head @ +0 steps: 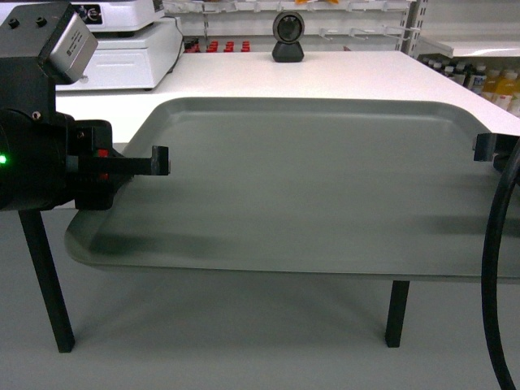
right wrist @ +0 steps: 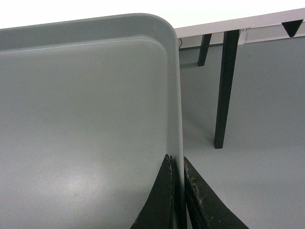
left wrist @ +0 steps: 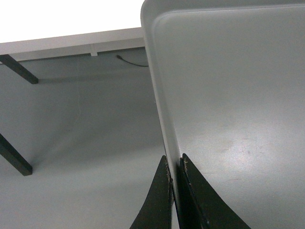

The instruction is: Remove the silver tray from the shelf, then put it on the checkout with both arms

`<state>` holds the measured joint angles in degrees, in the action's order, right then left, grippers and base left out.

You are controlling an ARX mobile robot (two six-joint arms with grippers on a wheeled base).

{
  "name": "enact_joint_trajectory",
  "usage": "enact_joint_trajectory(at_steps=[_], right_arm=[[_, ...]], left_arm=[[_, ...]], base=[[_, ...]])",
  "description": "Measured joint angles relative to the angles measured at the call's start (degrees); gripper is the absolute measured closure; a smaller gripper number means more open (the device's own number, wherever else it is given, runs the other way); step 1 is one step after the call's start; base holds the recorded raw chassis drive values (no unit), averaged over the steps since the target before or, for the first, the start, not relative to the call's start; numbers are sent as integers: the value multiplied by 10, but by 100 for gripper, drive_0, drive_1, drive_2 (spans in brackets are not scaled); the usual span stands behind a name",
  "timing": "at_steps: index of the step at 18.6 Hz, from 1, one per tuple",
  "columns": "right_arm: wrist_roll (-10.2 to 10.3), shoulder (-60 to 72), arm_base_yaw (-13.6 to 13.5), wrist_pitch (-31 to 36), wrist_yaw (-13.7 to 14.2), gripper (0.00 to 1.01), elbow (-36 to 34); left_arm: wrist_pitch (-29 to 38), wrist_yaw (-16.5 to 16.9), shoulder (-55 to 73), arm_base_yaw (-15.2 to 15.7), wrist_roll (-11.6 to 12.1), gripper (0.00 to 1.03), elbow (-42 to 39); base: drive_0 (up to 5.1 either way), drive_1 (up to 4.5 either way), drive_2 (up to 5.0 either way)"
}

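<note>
The silver tray (head: 309, 187) hangs level in the air, its far part over the front of the white checkout (head: 325, 77) and its near part over the grey floor. My left gripper (head: 160, 161) is shut on the tray's left rim (left wrist: 164, 119), one finger (left wrist: 159, 198) outside and the other inside. At the right edge my right gripper (head: 485, 146) is shut on the tray's right rim (right wrist: 177, 114), with its outer finger (right wrist: 202, 200) below the lip. The shelf is only seen far behind the checkout (head: 341, 16).
A white scale (head: 122, 53) sits on the checkout's back left and a black scanner (head: 288, 38) at its back middle. Black table legs (head: 49, 284) (head: 396, 313) stand below. A thick black cable (head: 497, 268) hangs at the right. Bottles (head: 487, 81) line a shelf at far right.
</note>
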<state>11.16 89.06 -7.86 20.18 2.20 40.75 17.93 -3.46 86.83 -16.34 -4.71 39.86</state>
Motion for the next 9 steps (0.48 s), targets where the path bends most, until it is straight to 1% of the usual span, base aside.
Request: enact_joint_trajectory(at_steps=[2, 9], right_arm=[[0, 1, 0, -2, 0, 98, 0], [0, 1, 0, 0, 0, 98, 0]], left_arm=[[-1, 0, 0, 0, 0, 100, 0], [-1, 0, 0, 0, 0, 100, 1]], base=[[0, 0, 0], [-11, 411, -434]])
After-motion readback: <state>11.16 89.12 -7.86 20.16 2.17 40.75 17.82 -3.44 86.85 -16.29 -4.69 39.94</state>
